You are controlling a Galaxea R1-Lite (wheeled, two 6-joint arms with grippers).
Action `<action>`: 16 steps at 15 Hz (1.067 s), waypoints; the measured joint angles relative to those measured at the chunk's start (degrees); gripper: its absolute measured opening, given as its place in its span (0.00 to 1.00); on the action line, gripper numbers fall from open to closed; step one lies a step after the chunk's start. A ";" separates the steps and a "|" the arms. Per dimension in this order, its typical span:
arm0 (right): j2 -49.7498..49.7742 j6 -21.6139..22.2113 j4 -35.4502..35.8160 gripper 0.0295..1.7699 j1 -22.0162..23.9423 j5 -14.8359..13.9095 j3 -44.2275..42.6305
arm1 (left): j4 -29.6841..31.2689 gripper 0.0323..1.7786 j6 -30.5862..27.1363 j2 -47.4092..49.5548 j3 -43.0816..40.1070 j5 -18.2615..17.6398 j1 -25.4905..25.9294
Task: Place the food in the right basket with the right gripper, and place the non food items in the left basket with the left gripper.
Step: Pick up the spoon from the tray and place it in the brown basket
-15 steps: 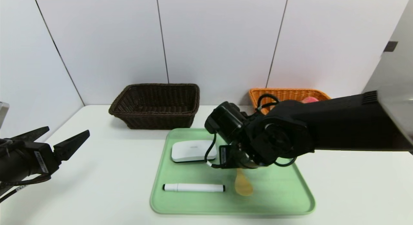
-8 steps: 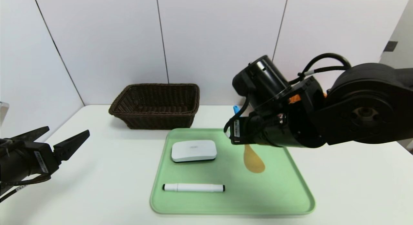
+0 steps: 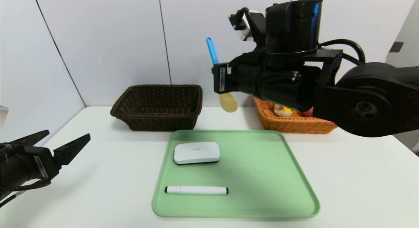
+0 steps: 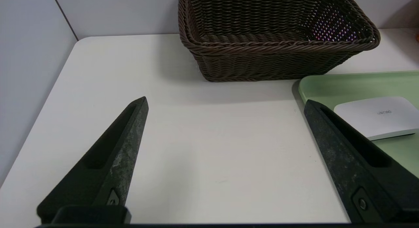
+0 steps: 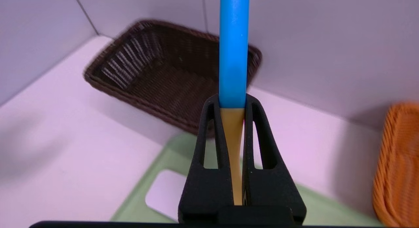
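Observation:
My right gripper (image 3: 216,78) (image 5: 232,102) is shut on the yellow spoon (image 3: 228,102) where its blue handle (image 5: 232,44) starts, holding it upright high in the air between the two baskets. The dark brown left basket (image 3: 157,105) (image 4: 278,41) (image 5: 163,80) looks empty. In the orange right basket (image 3: 294,125) (image 5: 397,162) lies the cream bun (image 3: 282,110); a sliver of the pink-red peach (image 3: 307,114) shows beside it, mostly hidden behind my arm. The white box (image 3: 196,152) (image 4: 379,116) and the marker (image 3: 196,190) lie on the tray. My left gripper (image 3: 68,133) (image 4: 226,102) hovers open at the table's left.
The green tray (image 3: 262,175) (image 4: 327,85) lies at the table's middle, in front of both baskets. White wall panels stand right behind the baskets. My right arm stretches in from the right above the orange basket.
My right gripper has lifted the spoon off the tray and carried it up and back toward the wall. The left gripper has stayed where it was.

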State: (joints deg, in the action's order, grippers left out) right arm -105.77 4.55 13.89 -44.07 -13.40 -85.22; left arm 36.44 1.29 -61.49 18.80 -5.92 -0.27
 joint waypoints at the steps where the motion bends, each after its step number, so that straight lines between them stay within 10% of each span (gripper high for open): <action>1: -1.18 -1.07 2.95 0.06 0.09 0.56 -0.48 | 0.00 0.95 -0.02 0.06 -0.12 0.02 0.00; 16: -18.93 -4.64 17.53 0.06 0.50 3.64 -18.71 | 0.09 0.95 0.46 0.17 1.05 -0.29 -0.17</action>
State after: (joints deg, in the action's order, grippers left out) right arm -124.70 -0.10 31.42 -43.57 -9.75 -103.94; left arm 36.52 1.76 -61.32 19.85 -6.22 -0.44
